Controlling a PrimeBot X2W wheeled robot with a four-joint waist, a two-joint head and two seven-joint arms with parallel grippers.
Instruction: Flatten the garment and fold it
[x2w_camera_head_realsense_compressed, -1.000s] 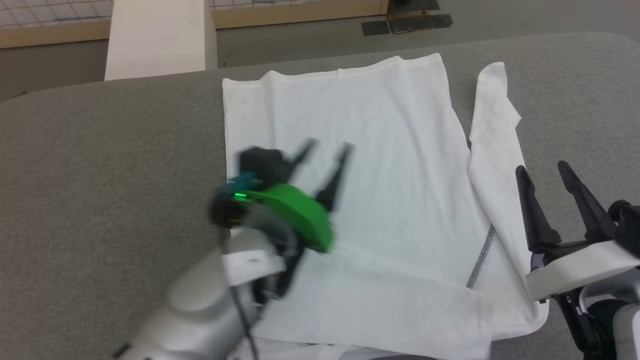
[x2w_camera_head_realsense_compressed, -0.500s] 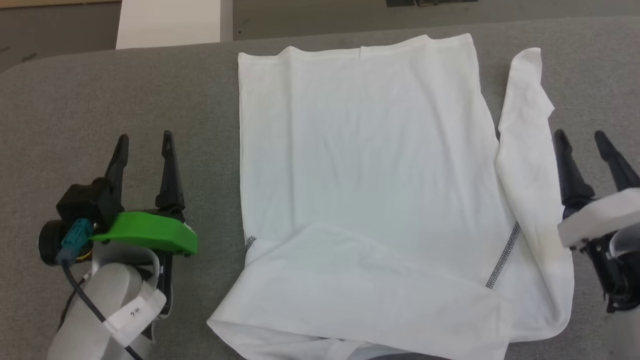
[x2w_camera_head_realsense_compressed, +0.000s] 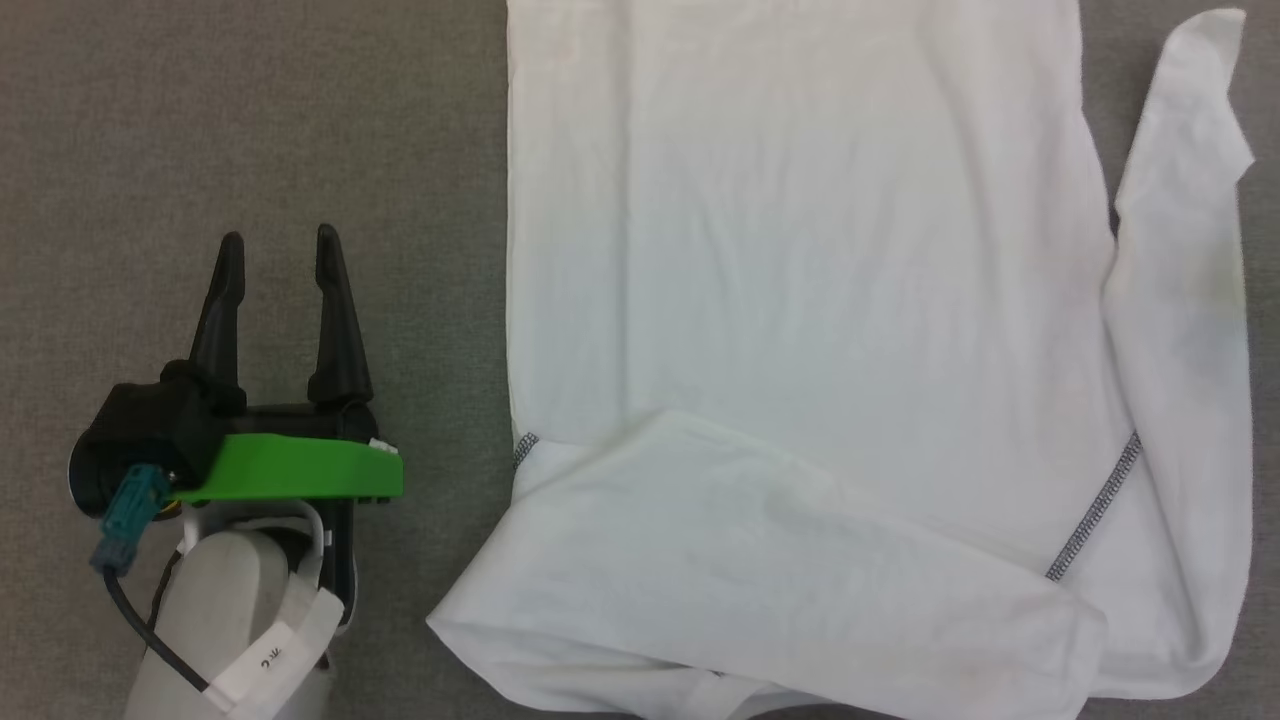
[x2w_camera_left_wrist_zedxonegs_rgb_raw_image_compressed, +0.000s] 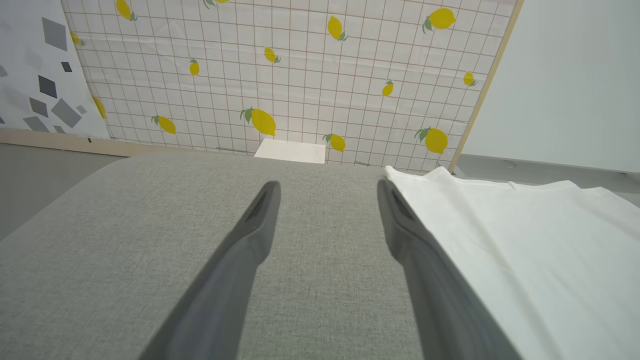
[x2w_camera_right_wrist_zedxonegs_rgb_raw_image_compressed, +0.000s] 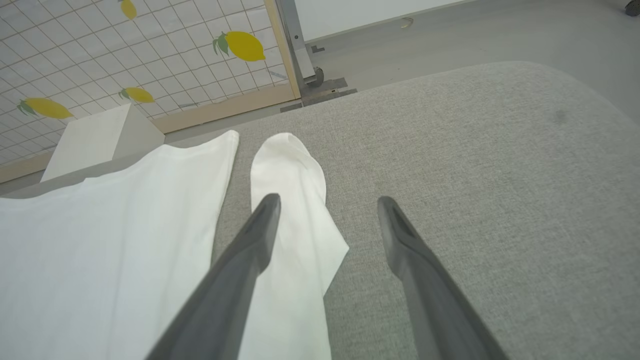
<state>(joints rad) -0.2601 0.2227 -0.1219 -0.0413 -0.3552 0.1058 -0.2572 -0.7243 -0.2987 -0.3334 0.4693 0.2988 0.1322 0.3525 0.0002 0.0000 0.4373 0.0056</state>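
The garment (x2w_camera_head_realsense_compressed: 800, 260), a white long-sleeved shirt, lies flat on the grey table (x2w_camera_head_realsense_compressed: 250, 120). One sleeve is folded across its near part (x2w_camera_head_realsense_compressed: 780, 560); the other sleeve (x2w_camera_head_realsense_compressed: 1180, 300) runs along its right side. Dark zigzag seams (x2w_camera_head_realsense_compressed: 1095, 510) show at the shoulders. My left gripper (x2w_camera_head_realsense_compressed: 278, 245) rests open over bare table to the left of the garment, nothing between its fingers. In the left wrist view the left gripper (x2w_camera_left_wrist_zedxonegs_rgb_raw_image_compressed: 327, 187) is open, with the garment (x2w_camera_left_wrist_zedxonegs_rgb_raw_image_compressed: 525, 240) to its right. In the right wrist view my right gripper (x2w_camera_right_wrist_zedxonegs_rgb_raw_image_compressed: 327, 200) is open above the right sleeve (x2w_camera_right_wrist_zedxonegs_rgb_raw_image_compressed: 292, 220) and the table.
A white box (x2w_camera_left_wrist_zedxonegs_rgb_raw_image_compressed: 291, 150) stands beyond the table's far edge, also seen as the white box (x2w_camera_right_wrist_zedxonegs_rgb_raw_image_compressed: 95, 140) in the right wrist view. Behind it is a lemon-patterned grid wall (x2w_camera_left_wrist_zedxonegs_rgb_raw_image_compressed: 300, 75). Grey floor (x2w_camera_right_wrist_zedxonegs_rgb_raw_image_compressed: 450, 45) lies past the table's rounded far corner.
My left gripper moved off the garment to the bare table at its left. The head camera tilted down and closer, so the right gripper left the head view.
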